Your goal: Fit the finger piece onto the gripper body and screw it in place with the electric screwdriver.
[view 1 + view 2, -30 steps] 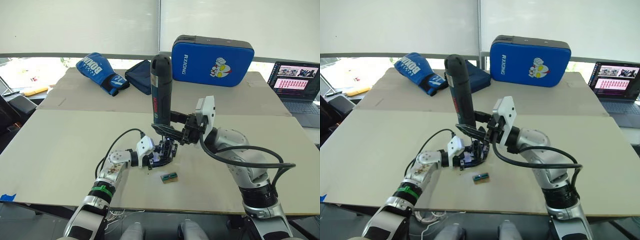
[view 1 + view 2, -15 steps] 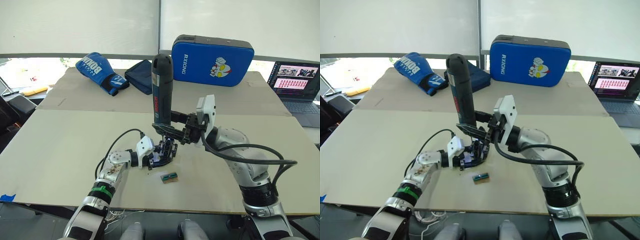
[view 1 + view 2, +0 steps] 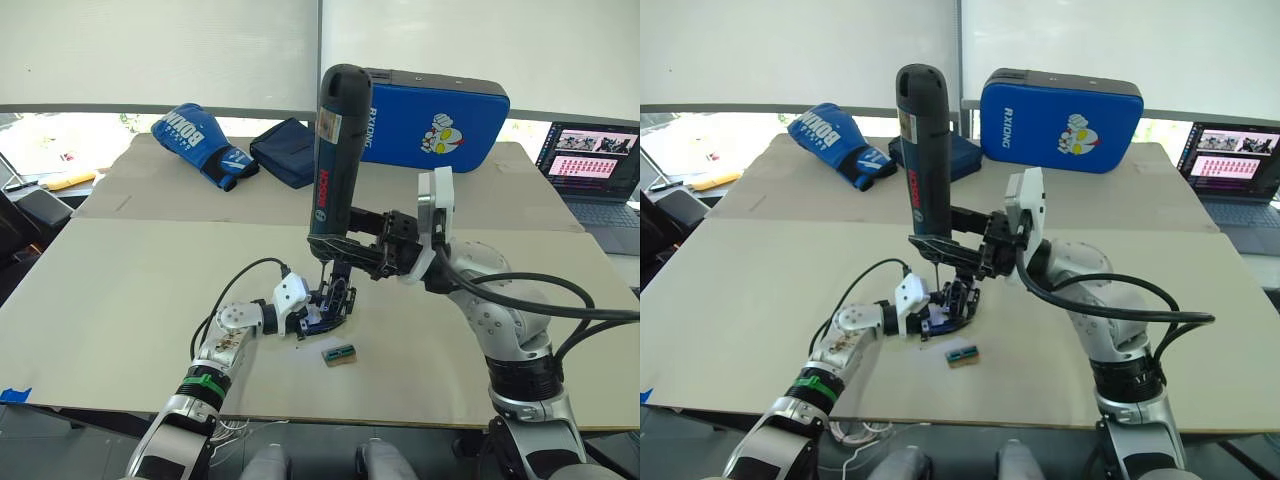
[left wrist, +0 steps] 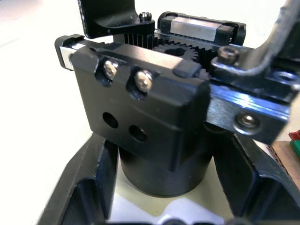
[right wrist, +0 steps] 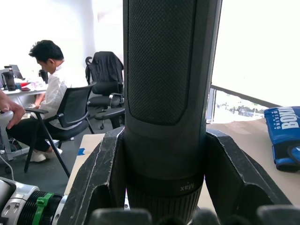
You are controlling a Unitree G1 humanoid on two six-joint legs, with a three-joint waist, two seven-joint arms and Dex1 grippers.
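The right gripper (image 3: 362,252) is clamping the dark blue-black cylindrical electric screwdriver (image 3: 333,150) upright above the small black mechanical gripper body (image 3: 330,303), which the left gripper (image 3: 318,312) is pinching on the pale worktop (image 3: 120,290). Screwing is underway; the next move probably calls for seating the bit squarely on a screw.

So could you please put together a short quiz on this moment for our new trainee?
1. True or false: the right gripper holds the electric screwdriver upright.
2. What does the left gripper clamp? A. boxing glove B. gripper body C. laptop
3. Fill in: a small green-topped block lies on the ____.

Key: 1 true. 2 B, the gripper body. 3 table.
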